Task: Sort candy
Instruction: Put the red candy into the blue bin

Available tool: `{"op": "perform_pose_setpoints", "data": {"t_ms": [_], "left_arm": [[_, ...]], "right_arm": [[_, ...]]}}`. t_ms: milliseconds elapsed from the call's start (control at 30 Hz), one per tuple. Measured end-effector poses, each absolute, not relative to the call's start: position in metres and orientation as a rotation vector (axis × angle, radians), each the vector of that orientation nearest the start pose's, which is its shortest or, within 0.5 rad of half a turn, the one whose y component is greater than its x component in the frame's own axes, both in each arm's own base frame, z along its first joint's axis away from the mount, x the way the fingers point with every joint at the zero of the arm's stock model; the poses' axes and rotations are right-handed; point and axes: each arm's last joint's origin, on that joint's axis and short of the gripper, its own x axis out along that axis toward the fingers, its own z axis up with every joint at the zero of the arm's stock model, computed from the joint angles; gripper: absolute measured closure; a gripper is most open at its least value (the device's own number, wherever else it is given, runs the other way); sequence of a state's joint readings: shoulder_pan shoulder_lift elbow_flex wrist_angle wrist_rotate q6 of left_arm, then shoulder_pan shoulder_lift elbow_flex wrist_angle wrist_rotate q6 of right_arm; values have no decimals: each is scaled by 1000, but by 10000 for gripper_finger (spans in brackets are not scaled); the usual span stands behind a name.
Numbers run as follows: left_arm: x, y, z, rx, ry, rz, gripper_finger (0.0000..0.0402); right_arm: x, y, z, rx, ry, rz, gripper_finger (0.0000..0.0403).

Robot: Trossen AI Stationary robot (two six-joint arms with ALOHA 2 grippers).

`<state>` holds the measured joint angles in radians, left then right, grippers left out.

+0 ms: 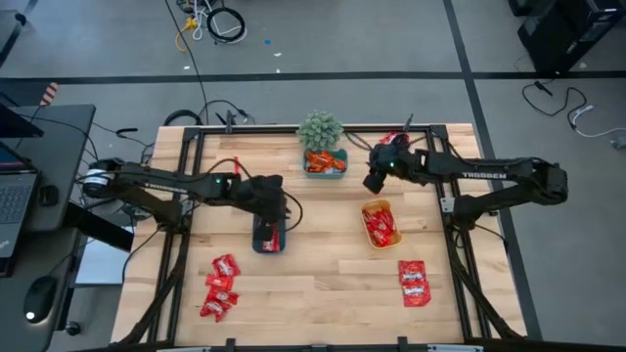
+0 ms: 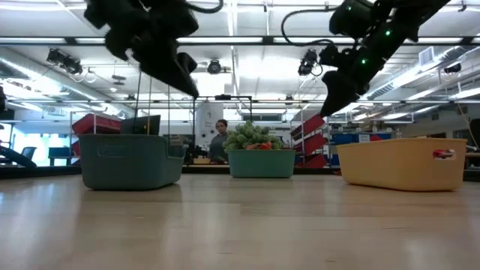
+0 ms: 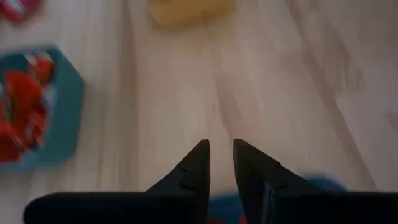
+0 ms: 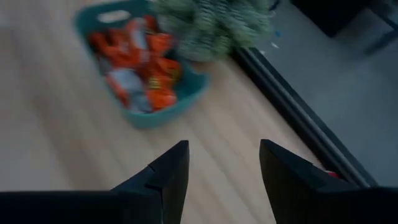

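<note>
High view: potted plant (image 1: 321, 128) at the surface's far edge beside the teal tray (image 1: 325, 163). Right hand (image 1: 373, 182) partly open, empty; left hand (image 1: 271, 231) narrow above the blue tray (image 1: 269, 238). Loose candy (image 1: 220, 286) near both front corners.

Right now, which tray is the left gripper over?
The dark blue tray, left of centre. The left gripper hangs above it; the teal tray by the plant and the yellow tray lie further right.

Pale wood-grain worktop (image 1: 323, 284). Shiny red candy (image 1: 221, 286), some orange. Teal tray (image 1: 324, 172), blue tray (image 1: 270, 246), yellow tray (image 1: 364, 216). Green potted plant (image 1: 321, 129). Dark arms.
</note>
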<state>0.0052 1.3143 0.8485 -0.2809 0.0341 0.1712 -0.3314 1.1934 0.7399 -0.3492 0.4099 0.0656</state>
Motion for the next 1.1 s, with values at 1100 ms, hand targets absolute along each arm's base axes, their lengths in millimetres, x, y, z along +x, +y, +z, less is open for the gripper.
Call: {"op": "perform_pose_setpoints", "data": {"t_ms": [1100], "left_arm": [[223,73,224,48,92,-153,390]], "right_arm": [[185,-217,121,140,1239,-986,263]]}}
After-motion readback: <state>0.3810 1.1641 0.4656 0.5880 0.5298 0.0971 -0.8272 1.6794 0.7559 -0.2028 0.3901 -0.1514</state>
